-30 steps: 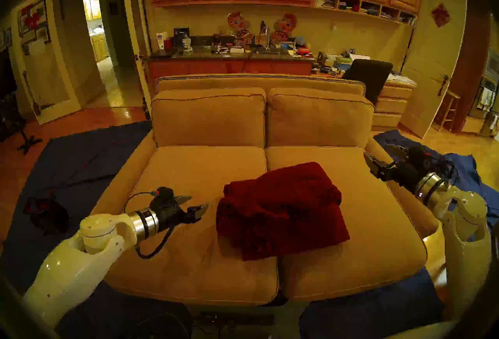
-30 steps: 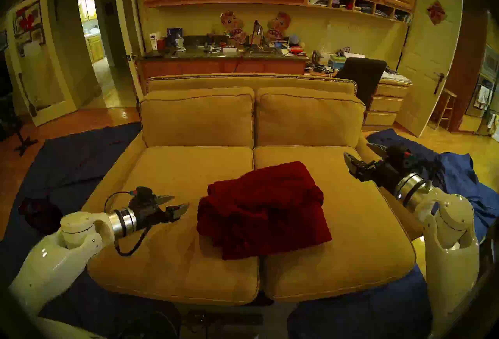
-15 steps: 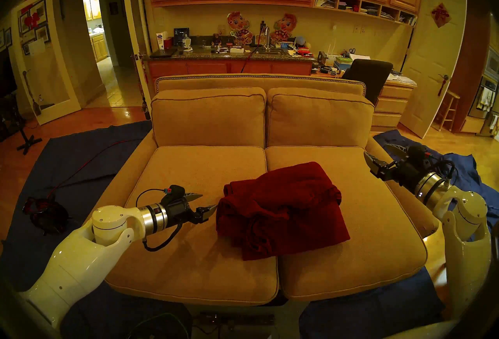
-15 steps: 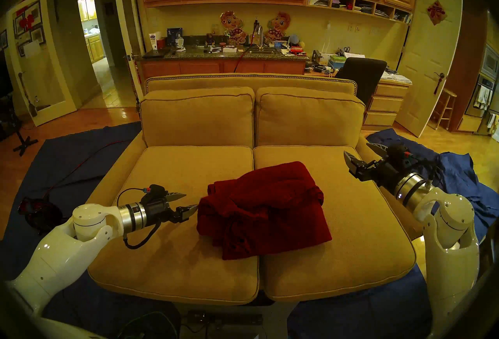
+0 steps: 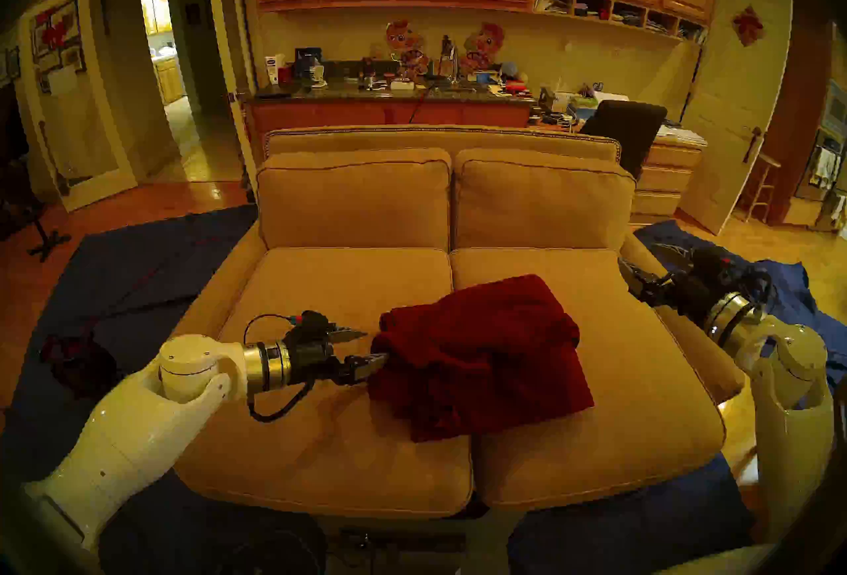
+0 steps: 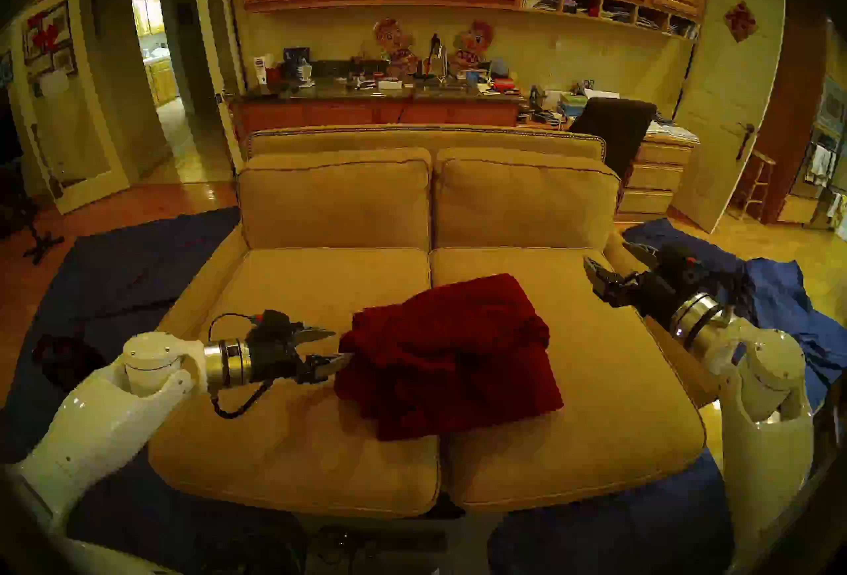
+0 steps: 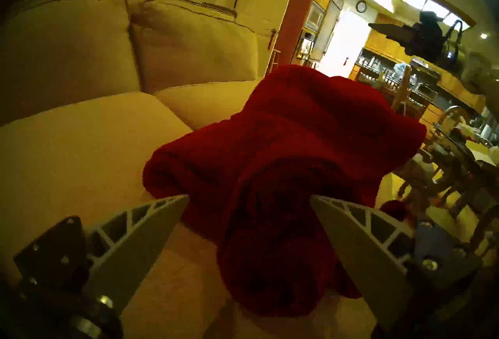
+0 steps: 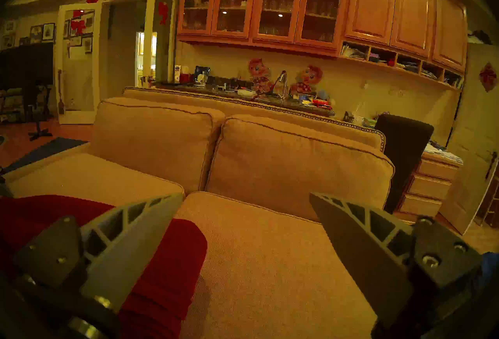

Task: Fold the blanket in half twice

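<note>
Lying rumpled on the sofa (image 5: 321, 445) seat, the blanket (image 5: 481, 358) meets the left gripper (image 5: 373, 348), jaws released, at nine o'clock; the right gripper (image 5: 644, 264), jaws likewise released, hovers at two o'clock.

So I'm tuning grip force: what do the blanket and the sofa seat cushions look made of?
The blanket looks like thick, soft plush or knitted fabric: matte dark red, with ribbed texture and rounded, bulky folds. The sofa seat cushions look like tan, matte, finely grained upholstery cloth, perhaps microsuede, with piped edges.

Blanket (image 5: 481, 358): dark red, plush, bunched in a rumpled, seemingly part-folded heap straddling the seam between both seat cushions (image 5: 330, 423), mostly right.
</note>
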Action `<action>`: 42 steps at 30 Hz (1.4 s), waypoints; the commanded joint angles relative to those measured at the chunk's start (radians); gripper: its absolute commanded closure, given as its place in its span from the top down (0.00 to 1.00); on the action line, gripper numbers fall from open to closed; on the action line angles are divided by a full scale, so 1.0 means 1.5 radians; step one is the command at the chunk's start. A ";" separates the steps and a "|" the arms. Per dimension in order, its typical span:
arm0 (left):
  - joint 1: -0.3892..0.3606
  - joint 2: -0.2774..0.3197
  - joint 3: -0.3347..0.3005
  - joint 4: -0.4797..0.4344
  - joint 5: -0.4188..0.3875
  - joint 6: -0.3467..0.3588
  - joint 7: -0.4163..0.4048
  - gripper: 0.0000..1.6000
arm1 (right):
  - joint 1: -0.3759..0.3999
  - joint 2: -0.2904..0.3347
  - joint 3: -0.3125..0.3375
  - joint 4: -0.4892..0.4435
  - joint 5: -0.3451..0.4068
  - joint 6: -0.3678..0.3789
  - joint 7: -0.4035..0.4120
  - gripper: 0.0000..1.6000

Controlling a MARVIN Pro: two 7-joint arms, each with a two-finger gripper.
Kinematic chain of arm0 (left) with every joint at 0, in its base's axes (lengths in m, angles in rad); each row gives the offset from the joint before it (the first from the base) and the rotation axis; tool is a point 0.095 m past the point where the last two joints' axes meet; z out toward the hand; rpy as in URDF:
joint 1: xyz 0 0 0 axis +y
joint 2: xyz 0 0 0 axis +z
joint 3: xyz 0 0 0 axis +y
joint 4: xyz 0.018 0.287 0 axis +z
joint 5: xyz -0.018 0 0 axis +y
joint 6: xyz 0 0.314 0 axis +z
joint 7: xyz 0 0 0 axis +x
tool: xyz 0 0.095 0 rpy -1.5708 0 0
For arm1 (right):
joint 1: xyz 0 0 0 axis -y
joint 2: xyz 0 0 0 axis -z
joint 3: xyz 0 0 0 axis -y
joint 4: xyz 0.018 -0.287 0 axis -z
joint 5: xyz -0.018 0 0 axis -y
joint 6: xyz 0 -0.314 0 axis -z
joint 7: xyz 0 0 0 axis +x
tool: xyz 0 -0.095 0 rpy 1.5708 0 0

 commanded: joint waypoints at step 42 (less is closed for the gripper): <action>-0.093 -0.103 0.081 0.031 0.108 -0.052 0.090 1.00 | 0.006 0.000 0.006 -0.006 0.000 0.000 0.000 1.00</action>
